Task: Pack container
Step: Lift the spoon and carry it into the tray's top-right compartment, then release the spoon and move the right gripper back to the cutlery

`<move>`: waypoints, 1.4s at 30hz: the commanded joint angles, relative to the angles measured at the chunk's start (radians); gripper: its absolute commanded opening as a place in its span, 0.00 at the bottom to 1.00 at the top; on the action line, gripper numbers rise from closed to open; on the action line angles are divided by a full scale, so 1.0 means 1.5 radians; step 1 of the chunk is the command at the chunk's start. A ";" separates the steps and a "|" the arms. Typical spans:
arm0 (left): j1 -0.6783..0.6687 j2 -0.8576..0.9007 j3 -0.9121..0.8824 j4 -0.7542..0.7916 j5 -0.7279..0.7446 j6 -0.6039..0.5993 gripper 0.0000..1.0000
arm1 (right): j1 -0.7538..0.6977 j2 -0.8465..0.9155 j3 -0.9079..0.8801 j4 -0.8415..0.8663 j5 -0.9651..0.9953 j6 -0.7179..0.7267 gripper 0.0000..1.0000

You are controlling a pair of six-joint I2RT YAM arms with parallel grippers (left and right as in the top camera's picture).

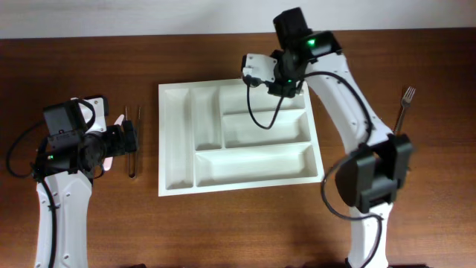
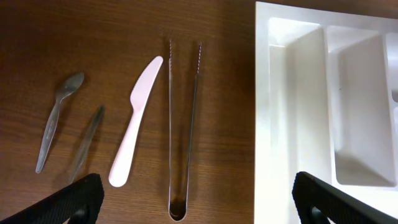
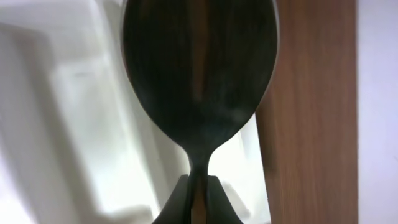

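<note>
The white cutlery tray (image 1: 169, 141) lies in the middle of the table, all its compartments bare. It also shows in the left wrist view (image 2: 266, 124) and the right wrist view (image 3: 68, 130). My right gripper (image 1: 285, 80) hangs over the tray's far right compartment. It (image 3: 198, 196) is shut on the neck of a metal spoon (image 3: 199, 68), whose bowl points away from the jaws. My left gripper (image 1: 129, 138) is open and empty (image 2: 199, 205) above the closed end of metal tongs (image 2: 185, 124), just left of the tray.
Left of the tongs lie a pale pink plastic knife (image 2: 134, 124), a grey spoon (image 2: 56, 118) and a thin clear utensil (image 2: 87, 143). A metal fork (image 1: 404, 106) lies on the wooden table to the right of the tray, beside the right arm.
</note>
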 commanded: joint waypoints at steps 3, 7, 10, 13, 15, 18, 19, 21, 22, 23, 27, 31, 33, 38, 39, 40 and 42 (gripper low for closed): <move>0.003 0.004 0.015 -0.001 -0.005 0.010 0.99 | 0.000 0.072 -0.001 0.018 -0.009 -0.030 0.04; 0.003 0.004 0.015 -0.001 -0.005 0.010 0.99 | 0.000 0.100 -0.001 0.017 -0.009 -0.027 0.04; 0.003 0.004 0.015 -0.001 -0.005 0.010 0.99 | 0.001 0.096 0.002 0.020 -0.008 0.027 0.25; 0.003 0.004 0.015 -0.001 -0.005 0.010 0.99 | -0.001 0.077 0.015 0.020 -0.007 0.131 0.40; 0.003 0.004 0.015 -0.001 -0.005 0.010 0.99 | -0.003 0.057 0.027 0.014 0.000 0.209 0.47; 0.003 0.004 0.015 -0.001 -0.005 0.010 0.99 | -0.007 0.028 0.062 -0.021 0.025 0.317 0.52; 0.003 0.004 0.015 -0.001 -0.005 0.010 0.99 | -0.010 0.017 0.079 -0.042 0.041 0.361 0.52; 0.003 0.004 0.015 -0.001 -0.005 0.010 0.99 | -0.020 0.000 0.110 -0.084 0.066 0.432 0.52; 0.003 0.004 0.015 -0.001 -0.005 0.010 0.99 | -0.030 -0.008 0.127 -0.108 0.077 0.466 0.52; 0.003 0.004 0.015 -0.001 -0.005 0.010 0.99 | -0.044 -0.015 0.143 -0.135 0.080 0.499 0.52; 0.003 0.004 0.015 -0.001 -0.005 0.010 0.99 | -0.123 -0.034 0.160 -0.202 0.079 0.596 0.52; 0.003 0.004 0.015 -0.001 -0.005 0.010 0.99 | -0.236 -0.029 0.151 -0.274 0.064 0.685 0.53; 0.003 0.004 0.015 -0.001 -0.005 0.010 0.99 | -0.281 -0.028 0.132 -0.297 0.059 0.703 0.53; 0.003 0.004 0.015 -0.001 -0.005 0.010 0.99 | -0.344 -0.028 0.061 -0.309 0.057 0.707 0.53; 0.003 0.004 0.015 -0.001 -0.005 0.011 0.99 | -0.347 -0.028 0.045 -0.308 0.057 0.708 0.53; 0.003 0.004 0.015 -0.001 -0.005 0.010 0.99 | -0.347 -0.028 0.025 -0.302 0.060 0.708 0.53; 0.003 0.004 0.015 -0.001 -0.005 0.010 0.99 | -0.343 -0.028 -0.011 -0.289 0.065 0.711 0.52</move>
